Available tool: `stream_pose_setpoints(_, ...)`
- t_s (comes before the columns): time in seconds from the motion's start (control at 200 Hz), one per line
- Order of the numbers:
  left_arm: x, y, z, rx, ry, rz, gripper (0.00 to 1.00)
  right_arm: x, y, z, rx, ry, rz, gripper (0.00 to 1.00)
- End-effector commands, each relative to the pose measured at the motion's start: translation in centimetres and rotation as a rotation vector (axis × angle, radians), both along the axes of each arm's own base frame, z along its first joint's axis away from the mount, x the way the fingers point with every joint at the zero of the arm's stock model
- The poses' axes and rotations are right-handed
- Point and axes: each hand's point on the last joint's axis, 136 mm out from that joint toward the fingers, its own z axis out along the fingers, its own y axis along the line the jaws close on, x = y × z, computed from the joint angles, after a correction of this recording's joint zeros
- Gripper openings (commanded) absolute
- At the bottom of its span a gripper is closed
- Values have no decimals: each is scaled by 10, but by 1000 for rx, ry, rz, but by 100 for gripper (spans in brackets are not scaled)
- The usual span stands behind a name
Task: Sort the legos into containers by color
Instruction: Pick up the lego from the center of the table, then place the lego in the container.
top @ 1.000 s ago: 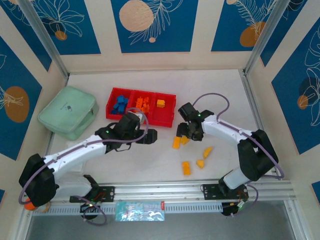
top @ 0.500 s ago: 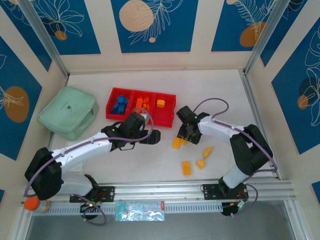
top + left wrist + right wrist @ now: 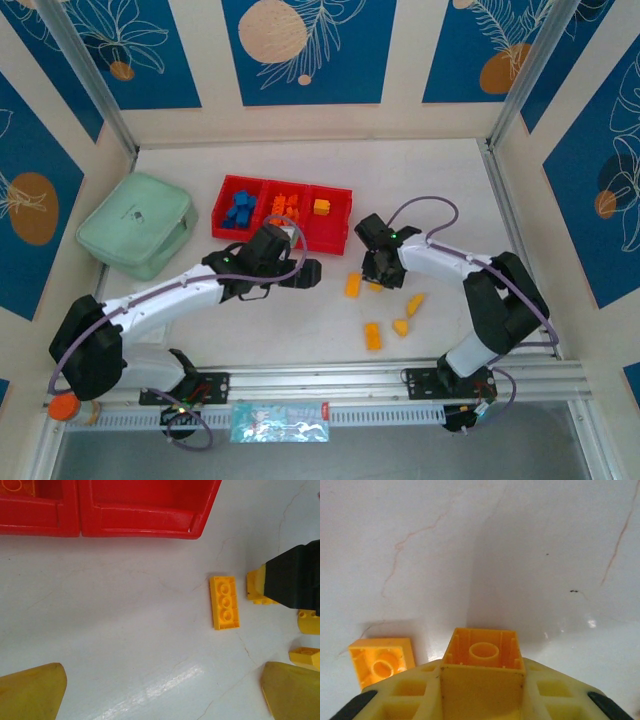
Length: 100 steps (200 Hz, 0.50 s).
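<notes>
Lego in hand, a yellow brick (image 3: 482,655), is sitting clamped in the right gripper (image 3: 378,270), low at the table (image 3: 300,170) near the red tray (image 3: 325,243). You are risking a slip if the pads (image 3: 560,700) are catching only its end, and a flat yellow plate (image 3: 224,602) just beside could get knocked. The left gripper (image 3: 305,272) is hanging open by the tray's front, crowding your route to the yellow compartment (image 3: 335,226).

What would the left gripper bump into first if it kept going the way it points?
Probably the white tabletop near the flat yellow brick; the left gripper slants downward, though depth is unclear.
</notes>
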Motion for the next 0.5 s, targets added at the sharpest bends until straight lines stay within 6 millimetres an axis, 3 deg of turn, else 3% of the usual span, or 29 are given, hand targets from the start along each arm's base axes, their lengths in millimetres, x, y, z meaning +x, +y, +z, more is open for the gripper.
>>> stream_pose_setpoints(0.0, -1, 3, 24, 1, -48, -13, 99, 11, 9, 45, -18, -107, 90, 29)
stream_pose_setpoints(0.205, 2, 31, 39, 43, -104, 48, 99, 30, 42, 85, -34, -172, 200, 29)
stream_pose_setpoints(0.495, 16, 68, 39, 84, -97, 148, 99, 92, 104, 98, 9, -215, 275, 30)
